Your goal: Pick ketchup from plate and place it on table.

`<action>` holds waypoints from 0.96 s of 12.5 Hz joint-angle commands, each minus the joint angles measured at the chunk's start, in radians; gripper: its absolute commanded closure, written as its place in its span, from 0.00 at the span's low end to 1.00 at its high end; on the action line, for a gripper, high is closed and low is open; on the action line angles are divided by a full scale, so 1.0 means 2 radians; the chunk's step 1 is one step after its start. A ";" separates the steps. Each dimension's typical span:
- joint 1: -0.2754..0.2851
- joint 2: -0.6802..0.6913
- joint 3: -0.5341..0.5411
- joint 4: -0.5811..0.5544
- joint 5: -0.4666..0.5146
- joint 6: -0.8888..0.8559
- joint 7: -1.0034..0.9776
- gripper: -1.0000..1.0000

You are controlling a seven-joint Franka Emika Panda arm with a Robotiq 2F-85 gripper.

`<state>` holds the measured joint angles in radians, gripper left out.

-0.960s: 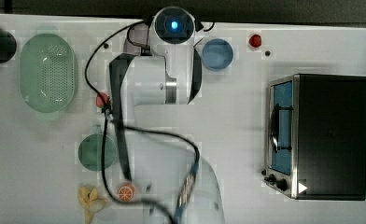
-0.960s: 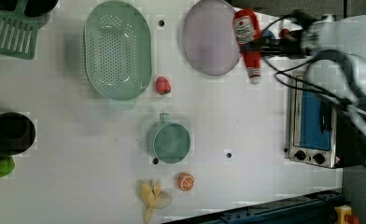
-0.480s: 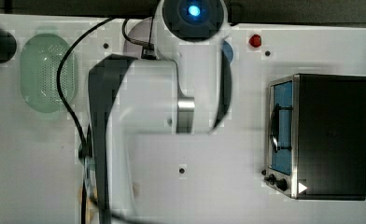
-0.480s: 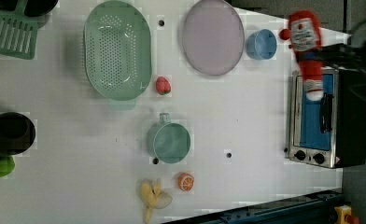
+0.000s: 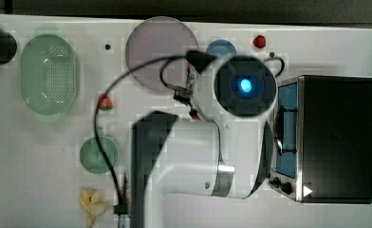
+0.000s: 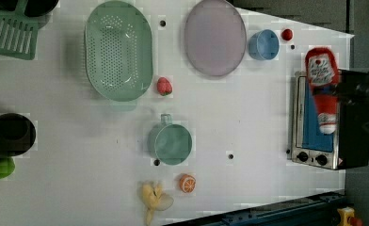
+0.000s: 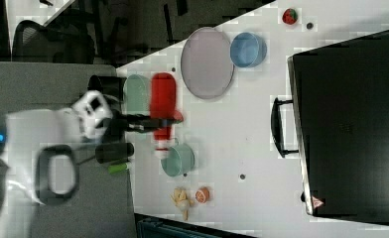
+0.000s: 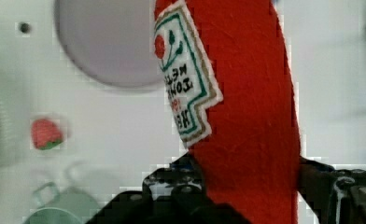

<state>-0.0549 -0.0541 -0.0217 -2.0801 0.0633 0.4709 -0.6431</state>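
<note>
The ketchup [image 6: 323, 94], a red bottle with a white label and pale cap, hangs high in the air with my gripper [image 6: 327, 92] shut on its middle. In the left view it overlaps the oven's front. In the right view the ketchup [image 7: 162, 106] hangs cap down in my gripper [image 7: 162, 122]. Close up in the wrist view, the ketchup [image 8: 246, 116] stands between the dark fingers [image 8: 181, 189]. The mauve-grey plate [image 6: 214, 42] lies bare on the white table [image 6: 248, 117], and the plate [image 8: 106, 42] appears behind the bottle in the wrist view.
A toaster oven [image 6: 354, 141] stands at the left view's right edge. Near the plate are a blue bowl [image 6: 263, 44], a green basket [image 6: 119, 49] and a strawberry [image 6: 164, 86]. A teal mug [image 6: 171, 141], an orange slice [image 6: 188, 183] and a banana [image 6: 154, 197] lie nearer the front.
The ketchup has left the plate's edge, risen, and travelled to the left view's right and then downward in the picture. In the top view the arm has swung across toward the oven.
</note>
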 commanded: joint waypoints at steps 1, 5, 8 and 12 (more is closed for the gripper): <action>-0.005 0.005 0.001 -0.078 -0.003 0.065 -0.006 0.40; -0.003 0.042 0.007 -0.157 -0.003 0.171 -0.006 0.40; -0.002 0.099 0.008 -0.166 -0.003 0.221 -0.006 0.40; -0.002 0.155 0.008 -0.167 -0.003 0.276 -0.006 0.17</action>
<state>-0.0605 0.3057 -0.0084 -2.4395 0.0523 0.9980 -0.6431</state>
